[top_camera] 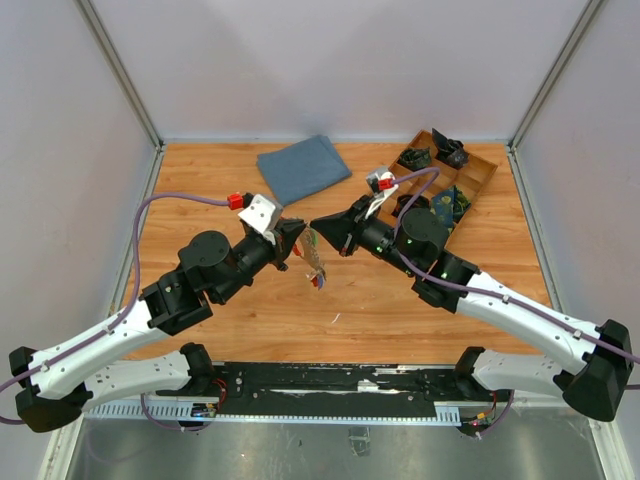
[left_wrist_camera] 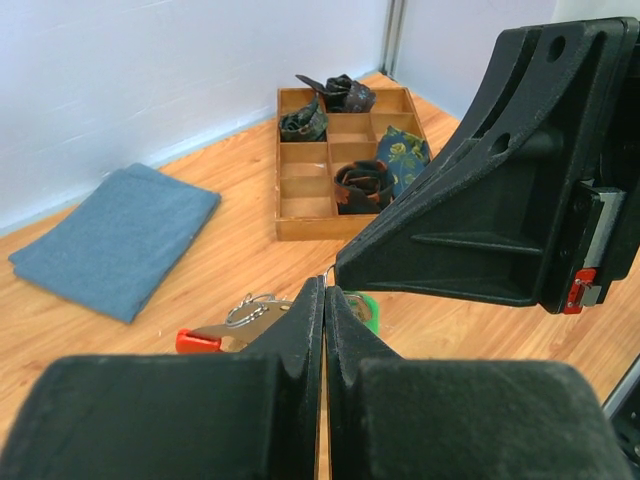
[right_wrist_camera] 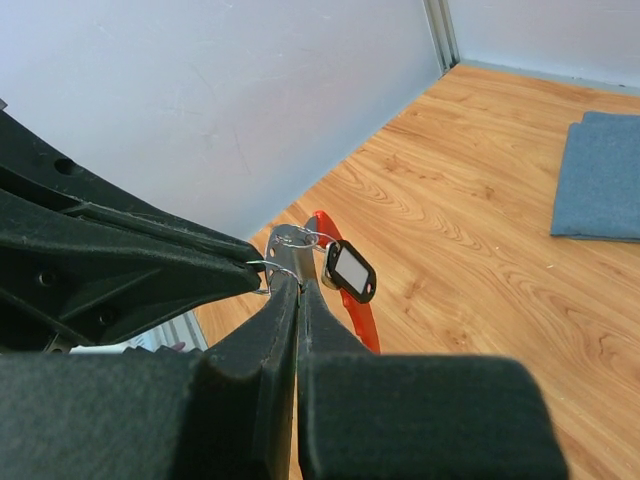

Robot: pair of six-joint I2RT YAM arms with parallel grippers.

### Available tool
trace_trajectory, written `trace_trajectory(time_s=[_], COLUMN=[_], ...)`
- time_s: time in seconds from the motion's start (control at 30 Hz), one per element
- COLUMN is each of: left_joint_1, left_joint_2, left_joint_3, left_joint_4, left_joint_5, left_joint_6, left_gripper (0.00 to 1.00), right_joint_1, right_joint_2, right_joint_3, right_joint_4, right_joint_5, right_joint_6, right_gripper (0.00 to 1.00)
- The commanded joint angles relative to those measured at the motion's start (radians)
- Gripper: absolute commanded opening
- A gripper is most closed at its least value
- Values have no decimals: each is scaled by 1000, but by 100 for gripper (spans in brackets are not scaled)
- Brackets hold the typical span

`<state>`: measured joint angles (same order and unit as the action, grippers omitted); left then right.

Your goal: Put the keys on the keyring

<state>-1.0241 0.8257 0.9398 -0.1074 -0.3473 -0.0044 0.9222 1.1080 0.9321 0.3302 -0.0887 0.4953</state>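
Found at mid-table, tip to tip: left gripper (left_wrist_camera: pixel 323 290) pressed shut on a small silver wire ring (right_wrist_camera: pixel 262 271); right gripper (right_wrist_camera: pixel 288 285) pressed shut on the ring's thin silver-grey wire. Noted just beyond: thin bright red curved key (right_wrist_camera: pixel 352 305), beside small white-and-black tag (right_wrist_camera: pixel 350 272). Recommend keeping both pinches firm, feeding gradually, avoiding twist. Farther off: folded blue cloth (left_wrist_camera: pixel 115 235), compartmented wooden tray (left_wrist_camera: pixel 310 228).

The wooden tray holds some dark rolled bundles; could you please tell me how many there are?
4 bundles in the tray: one over the far rim, one far left, one right side, one middle. The right gripper may hide more.
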Motion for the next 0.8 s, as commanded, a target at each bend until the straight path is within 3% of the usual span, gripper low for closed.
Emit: trace_trajectory(time_s=[0.0, 0.77], left_joint_1=[4, 4], left_joint_2=[-27, -28], left_joint_3=[7, 5], left_joint_4=[79, 80], left_joint_5=[7, 13], left_joint_6=[0, 0], left_gripper=[1, 1], right_joint_1=[21, 23], right_joint_2=[12, -23], right_joint_3=[30, 24], right_joint_4=[-13, -57], right_joint_5=[-13, 72], right_joint_6=[22, 35], right_gripper=[1, 1])
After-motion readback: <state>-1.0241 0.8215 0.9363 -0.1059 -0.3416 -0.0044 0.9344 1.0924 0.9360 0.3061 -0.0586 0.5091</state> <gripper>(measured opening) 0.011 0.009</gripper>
